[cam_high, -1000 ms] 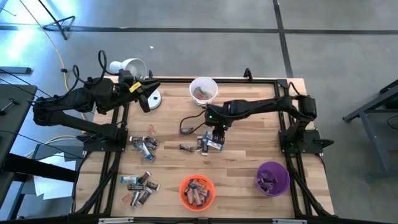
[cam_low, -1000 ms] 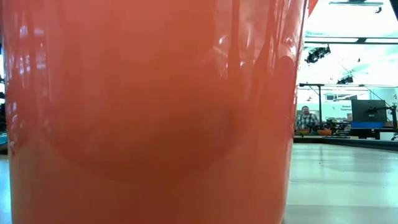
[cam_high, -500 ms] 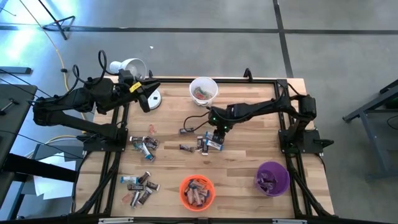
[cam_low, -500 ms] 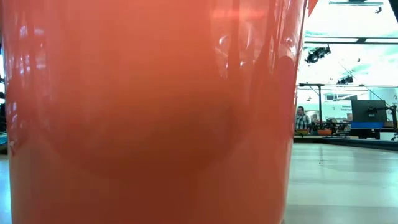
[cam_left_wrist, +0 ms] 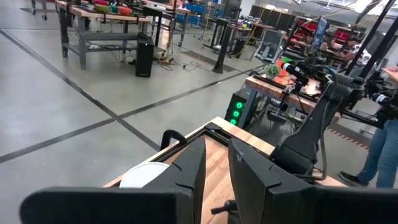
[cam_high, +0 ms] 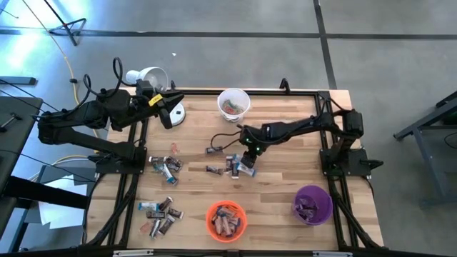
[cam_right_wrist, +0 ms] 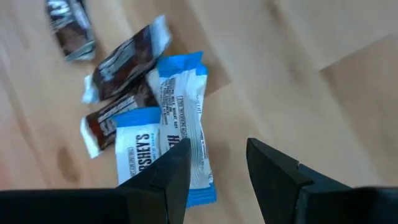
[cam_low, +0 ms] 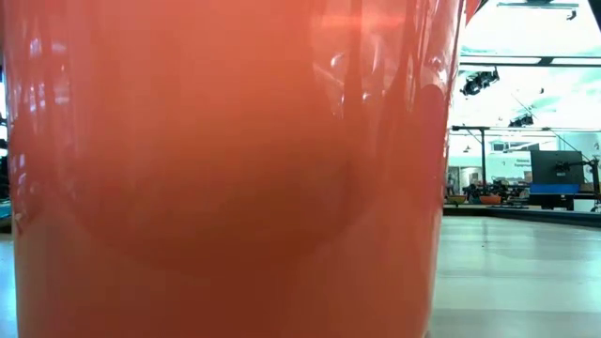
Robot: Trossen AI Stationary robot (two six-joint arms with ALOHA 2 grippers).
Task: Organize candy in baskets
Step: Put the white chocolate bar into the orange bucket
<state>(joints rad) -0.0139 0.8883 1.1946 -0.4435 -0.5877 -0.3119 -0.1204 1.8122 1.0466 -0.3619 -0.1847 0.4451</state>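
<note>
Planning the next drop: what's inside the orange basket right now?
The orange basket at the table's front edge holds a heap of wrapped candy, mostly brown and silvery. The top layer hides whatever lies beneath, and the low view shows only its wall.

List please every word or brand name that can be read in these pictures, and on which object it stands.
"HERSHEY'S": on the lower blue and white candy bar, right wrist view.
Small print on the longer blue and white bar beside it: too blurred to read.
Dark brown wrappers: lettering not legible.
High, low and left wrist views: no readable text.
</note>
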